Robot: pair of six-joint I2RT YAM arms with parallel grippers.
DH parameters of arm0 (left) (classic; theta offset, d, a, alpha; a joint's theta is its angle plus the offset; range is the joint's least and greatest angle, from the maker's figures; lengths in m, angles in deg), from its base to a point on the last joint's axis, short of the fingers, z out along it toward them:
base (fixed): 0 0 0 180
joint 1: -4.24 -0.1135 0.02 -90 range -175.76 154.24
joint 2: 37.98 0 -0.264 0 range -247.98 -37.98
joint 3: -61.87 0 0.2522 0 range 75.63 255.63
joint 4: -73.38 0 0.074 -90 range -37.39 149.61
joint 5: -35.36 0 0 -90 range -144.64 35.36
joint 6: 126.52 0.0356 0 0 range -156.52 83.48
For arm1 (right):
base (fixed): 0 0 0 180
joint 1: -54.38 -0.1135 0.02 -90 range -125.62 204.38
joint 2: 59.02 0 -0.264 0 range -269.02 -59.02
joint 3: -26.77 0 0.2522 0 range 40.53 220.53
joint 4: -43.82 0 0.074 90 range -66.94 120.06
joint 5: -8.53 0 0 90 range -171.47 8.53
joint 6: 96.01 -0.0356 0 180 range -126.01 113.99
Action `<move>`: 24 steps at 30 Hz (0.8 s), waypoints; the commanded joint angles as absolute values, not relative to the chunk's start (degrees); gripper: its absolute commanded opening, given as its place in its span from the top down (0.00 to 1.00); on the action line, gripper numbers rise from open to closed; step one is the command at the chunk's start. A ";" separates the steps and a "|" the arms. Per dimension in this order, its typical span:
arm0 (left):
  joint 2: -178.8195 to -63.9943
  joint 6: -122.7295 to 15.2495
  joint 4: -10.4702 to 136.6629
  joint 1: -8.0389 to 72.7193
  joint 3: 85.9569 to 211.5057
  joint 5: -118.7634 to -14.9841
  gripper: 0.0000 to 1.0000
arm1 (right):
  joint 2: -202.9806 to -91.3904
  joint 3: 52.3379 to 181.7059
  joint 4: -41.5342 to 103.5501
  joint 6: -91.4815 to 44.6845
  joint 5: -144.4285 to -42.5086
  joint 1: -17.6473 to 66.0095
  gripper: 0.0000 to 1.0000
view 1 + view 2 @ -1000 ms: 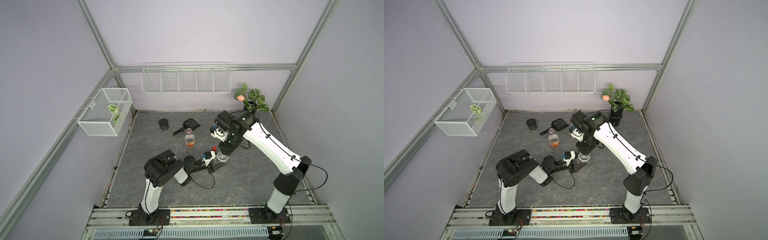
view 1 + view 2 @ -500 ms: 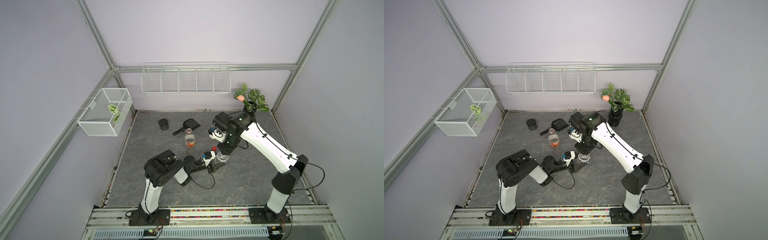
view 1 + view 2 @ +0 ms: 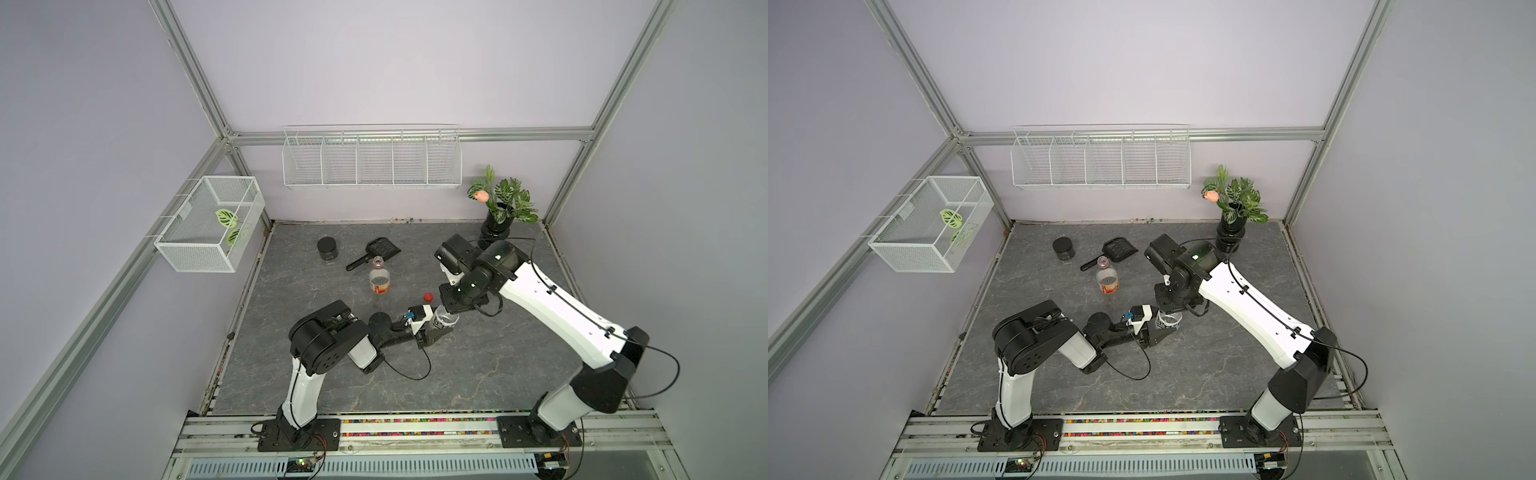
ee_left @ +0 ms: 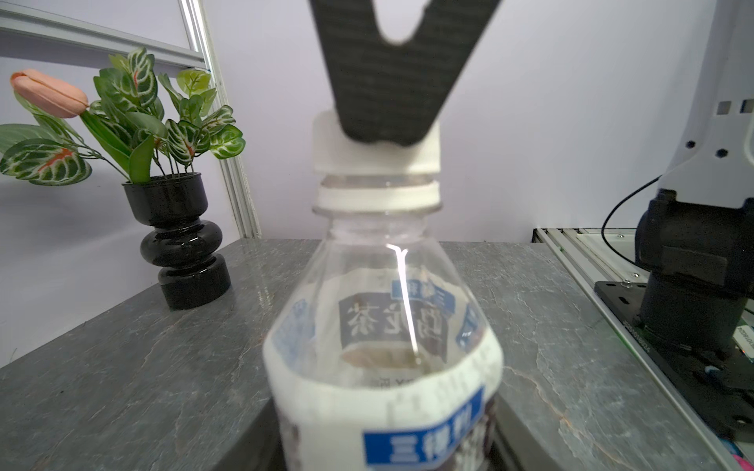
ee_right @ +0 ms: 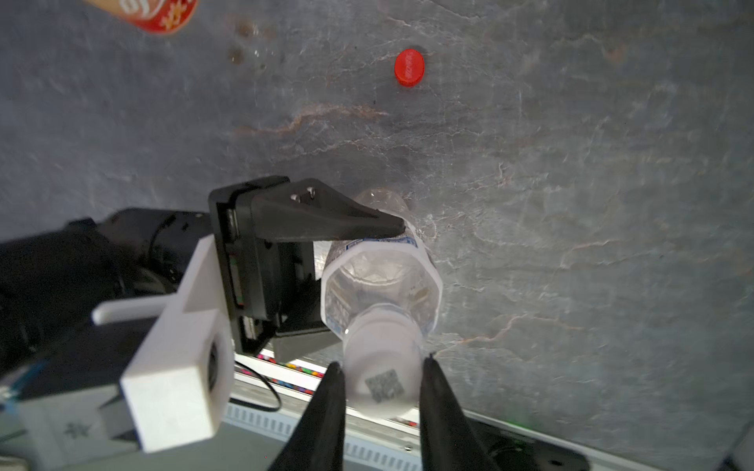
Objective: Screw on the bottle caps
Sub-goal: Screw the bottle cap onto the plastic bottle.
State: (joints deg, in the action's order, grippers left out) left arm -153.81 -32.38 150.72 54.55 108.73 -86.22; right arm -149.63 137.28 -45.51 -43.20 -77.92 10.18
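The shorter bottle (image 3: 444,323) with the white label stands upright mid-table, and my left gripper (image 3: 432,332) is shut on its body from the side. In the left wrist view the bottle (image 4: 383,326) fills the middle. The white cap (image 4: 375,155) sits on its neck. My right gripper (image 5: 383,383) comes down from above and is shut on the white cap (image 5: 383,379), one finger (image 5: 330,407) on each side. The red cap (image 3: 428,296) lies loose on the table just behind. The taller bottle (image 3: 379,280) with the orange-red label stands uncapped farther back.
A black round jar (image 3: 327,248) and a black scoop (image 3: 376,251) lie at the back left. A black vase with plants (image 3: 498,224) stands in the back right corner. Wire baskets (image 3: 372,160) hang on the walls.
My right gripper has closed its fingers onto the white cap on the bottle neck, and its wrist has shifted a little. The left arm and the bottle have stayed put.
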 commanded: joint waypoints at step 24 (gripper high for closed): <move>-155.61 -32.48 147.51 54.69 108.06 -88.83 0.51 | -138.69 132.17 -39.94 4.25 -88.86 14.92 0.41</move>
State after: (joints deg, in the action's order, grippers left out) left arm -153.79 -32.79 151.05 54.46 108.16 -85.58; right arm -136.80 131.18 -36.18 -15.47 -85.55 14.77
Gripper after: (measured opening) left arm 0.530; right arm 0.588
